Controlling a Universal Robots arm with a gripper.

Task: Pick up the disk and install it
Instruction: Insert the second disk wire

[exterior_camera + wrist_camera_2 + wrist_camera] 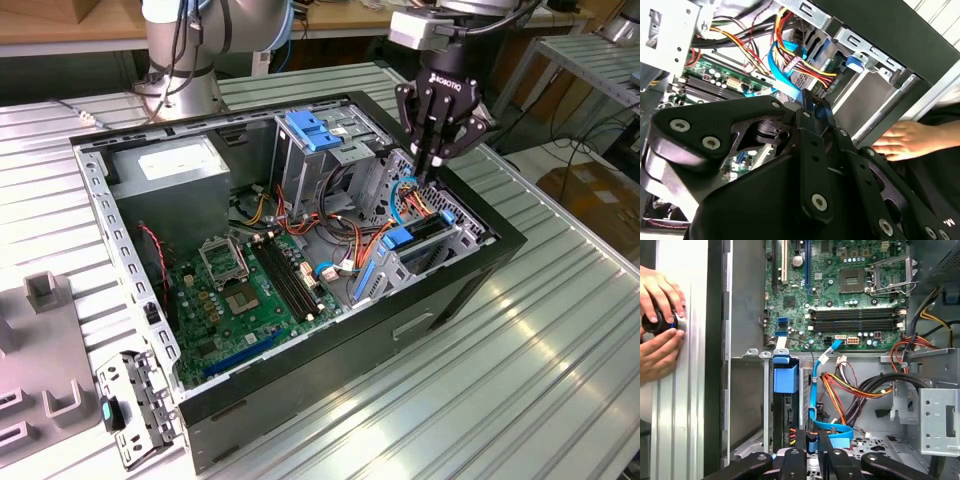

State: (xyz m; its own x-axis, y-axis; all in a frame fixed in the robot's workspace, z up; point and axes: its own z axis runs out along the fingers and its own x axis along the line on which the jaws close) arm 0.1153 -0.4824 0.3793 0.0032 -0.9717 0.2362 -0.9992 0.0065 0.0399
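Note:
The disk (418, 234) stands on edge inside the drive cage at the exterior view's right end of the open computer case (330, 350). Its blue end tab (785, 378) points toward the motherboard, and its dark body (788, 415) runs back into the cage. My gripper (426, 170) hangs just above the cage's far end, partly open, with nothing held. In the first wrist view the gripper (812, 446) is beside the disk's rear end, right by a looped blue data cable (837, 431). In the second wrist view the fingertips (807, 107) are slightly apart over the cables.
A person's hands (660, 315) hold a dark knob on the table beside the case; both hands are well away from my gripper. Inside are the motherboard (250, 290), power supply (178, 165), a light-blue latch plate (310, 130) and wire bundles (860, 387). Grey fixtures (45, 340) stand at the exterior view's left.

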